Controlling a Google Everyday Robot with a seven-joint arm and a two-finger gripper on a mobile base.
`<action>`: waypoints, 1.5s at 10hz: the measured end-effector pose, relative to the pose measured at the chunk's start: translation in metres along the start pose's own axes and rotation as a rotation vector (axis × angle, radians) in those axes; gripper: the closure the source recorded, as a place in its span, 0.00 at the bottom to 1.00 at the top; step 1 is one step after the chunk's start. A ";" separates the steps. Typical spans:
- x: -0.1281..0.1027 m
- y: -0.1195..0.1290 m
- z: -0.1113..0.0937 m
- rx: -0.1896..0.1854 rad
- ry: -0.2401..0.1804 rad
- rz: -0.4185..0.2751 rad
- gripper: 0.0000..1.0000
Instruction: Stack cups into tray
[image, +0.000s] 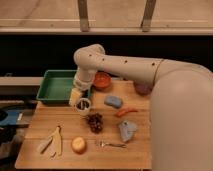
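Note:
A pale cream-white cup stands upright on the wooden table, just in front of the green tray. Its inside looks dark; I cannot tell whether the dark blue-grey cup sits in it, and no separate dark cup shows. My gripper hangs from the arm right above and slightly left of the cup, over the tray's front right corner. The tray's floor looks bare.
A red-orange bowl stands right of the tray. On the table are a blue sponge, a red-orange carrot-like piece, grapes, a blue-grey object, a fork, an orange fruit and a yellow banana peel.

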 end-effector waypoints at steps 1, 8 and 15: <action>0.006 -0.002 -0.004 0.013 -0.024 0.017 0.20; 0.039 -0.004 0.021 -0.028 -0.070 0.095 0.20; 0.033 -0.021 0.037 0.066 -0.106 0.215 0.20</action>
